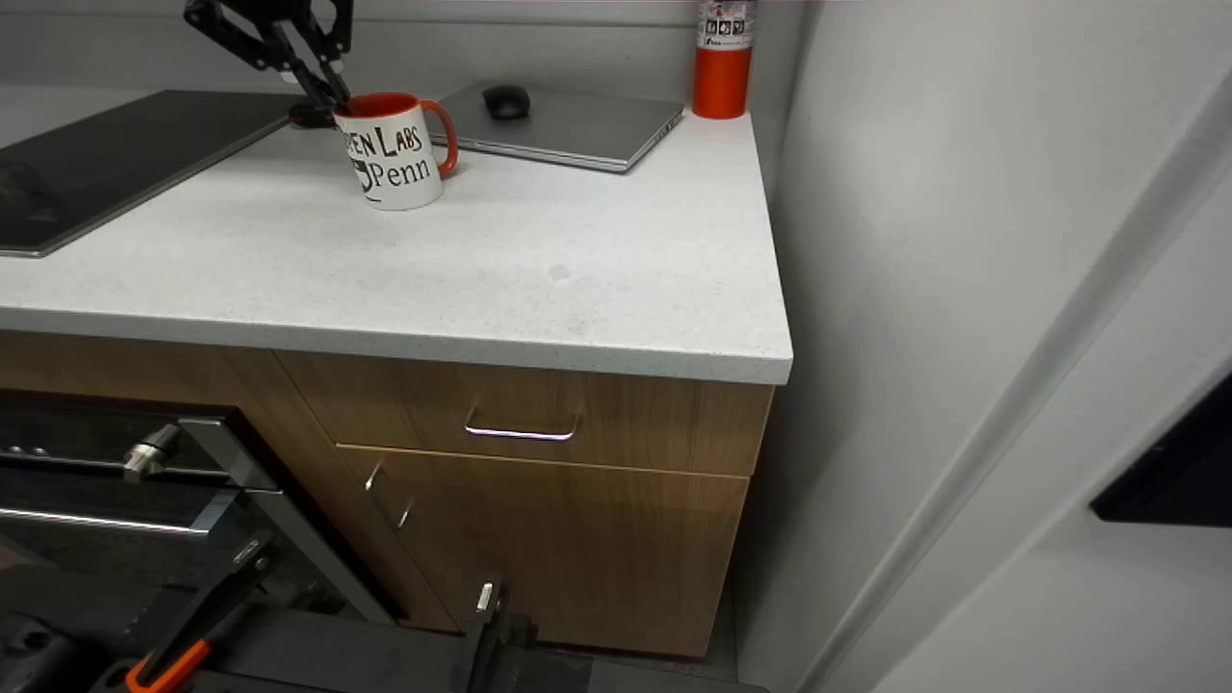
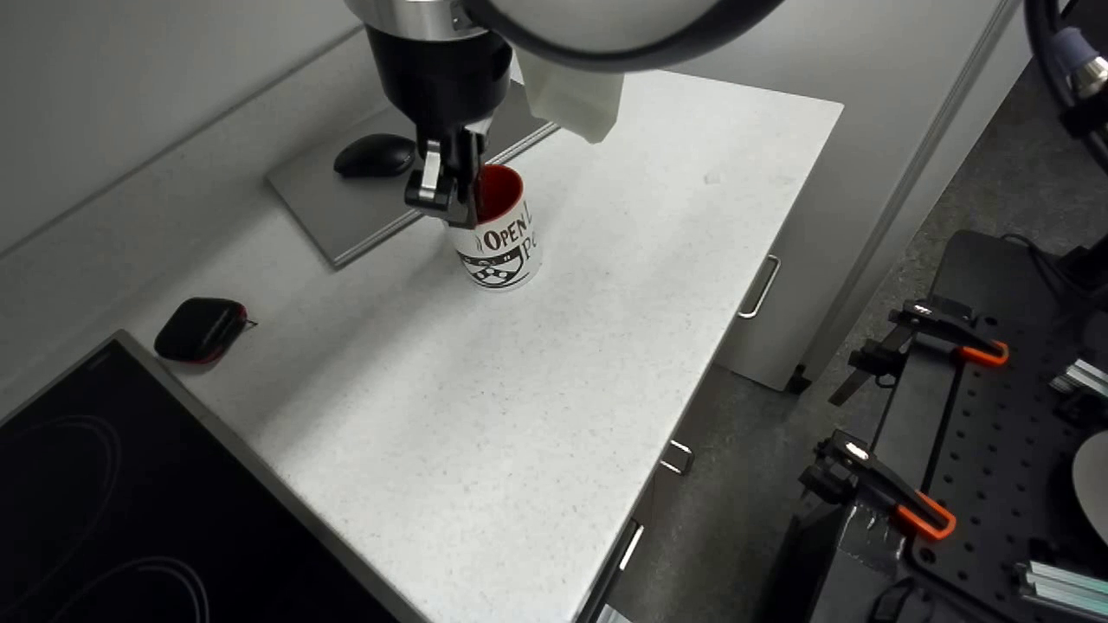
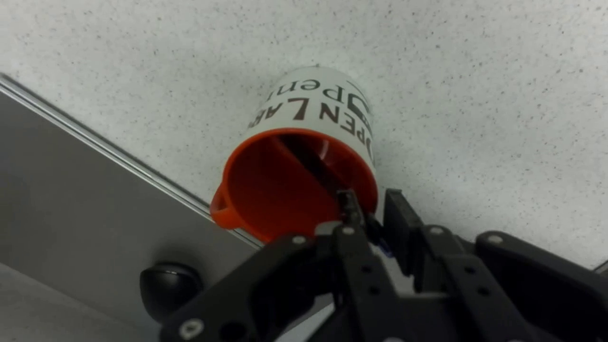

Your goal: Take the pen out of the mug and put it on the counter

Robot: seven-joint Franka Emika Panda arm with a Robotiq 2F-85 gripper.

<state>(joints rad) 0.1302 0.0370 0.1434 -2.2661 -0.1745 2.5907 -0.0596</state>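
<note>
Two slim fingers (image 3: 403, 223) of the black gripper (image 3: 371, 194) reach down at the left rim of the white mug (image 1: 395, 159), one tip over its red mouth, the other just outside the rim. From where I stand they look slightly apart, with the dark pen (image 3: 313, 161) running between them; whether they pinch it I cannot tell. That pen sits tilted inside the mug, leaning toward the left rim, its upper part partly hidden by a finger. The mug stands upright on the speckled white counter (image 1: 539, 250), lettering toward the near side, red handle (image 1: 451, 140) pointing right. Just beyond it to the right lies a closed grey laptop (image 1: 577, 125) with a black mouse (image 1: 506, 101) on top. A red-and-white canister (image 1: 720, 84) stands upright at the far right corner. Over on the left is the black cooktop (image 1: 144, 144), and a small dark case (image 2: 201, 329) rests just beside it, toward the far side. Under the near edge I see a brown wooden drawer (image 1: 654, 419).
</note>
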